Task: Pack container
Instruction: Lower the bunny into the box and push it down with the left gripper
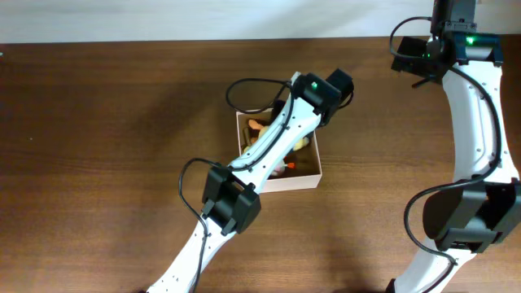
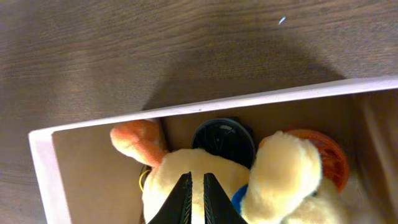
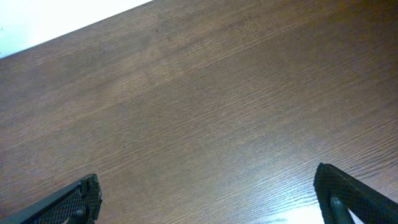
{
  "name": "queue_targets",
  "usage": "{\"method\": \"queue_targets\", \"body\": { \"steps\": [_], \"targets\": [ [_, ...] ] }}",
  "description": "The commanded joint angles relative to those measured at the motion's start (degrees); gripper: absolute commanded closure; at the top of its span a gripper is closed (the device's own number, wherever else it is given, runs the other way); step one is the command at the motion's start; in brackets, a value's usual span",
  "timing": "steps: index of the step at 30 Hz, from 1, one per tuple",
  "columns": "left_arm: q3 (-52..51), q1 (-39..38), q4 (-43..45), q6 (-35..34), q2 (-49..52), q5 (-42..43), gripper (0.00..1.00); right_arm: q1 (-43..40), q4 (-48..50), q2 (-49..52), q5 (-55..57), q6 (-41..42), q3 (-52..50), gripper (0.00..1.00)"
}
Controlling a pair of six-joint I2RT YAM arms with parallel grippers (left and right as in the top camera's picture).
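Note:
The container (image 1: pixel 295 184), a shallow square box with white walls (image 2: pixel 249 99) and a tan inside, sits mid-table. In it lie a cream plush toy (image 2: pixel 286 168) with an orange limb (image 2: pixel 137 140), a black round piece (image 2: pixel 222 138) and an orange disc (image 2: pixel 331 158). My left arm (image 1: pixel 277 138) reaches over the box and hides much of it from above. My left gripper (image 2: pixel 198 199) is down inside, its jaws pinched together on the plush toy's fur. My right gripper (image 3: pixel 205 202) hangs open over bare wood, with nothing between its fingers (image 3: pixel 84 199).
Dark wooden table (image 1: pixel 98 122) all round the box. My right arm (image 1: pixel 480 98) stands at the far right, well away from the box. A pale strip (image 1: pixel 163 16) runs along the table's back edge.

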Motion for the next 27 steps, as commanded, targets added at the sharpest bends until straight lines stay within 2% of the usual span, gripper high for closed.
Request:
{"method": "queue_targets", "body": {
  "steps": [1, 15, 23, 25, 27],
  "targets": [
    [0.0, 0.4, 0.5, 0.0, 0.3, 0.3, 0.91, -0.2, 0.0, 0.2, -0.1, -0.2, 0.6, 0.01],
    [0.0, 0.7, -1.4, 0.0, 0.7, 1.5, 0.91, -0.2, 0.0, 0.2, -0.1, -0.2, 0.6, 0.01],
    [0.0, 0.7, -5.2, 0.0, 3.4, 7.4, 0.9, -0.2, 0.0, 0.2, -0.1, -0.2, 0.6, 0.01],
    [0.0, 0.7, -5.2, 3.6, 3.7, 11.6, 0.91, -0.2, 0.0, 0.2, -0.1, -0.2, 0.6, 0.01],
    [0.0, 0.7, -5.2, 3.6, 3.6, 14.0, 0.91, -0.2, 0.0, 0.2, -0.1, -0.2, 0.6, 0.01]
  ]
}}
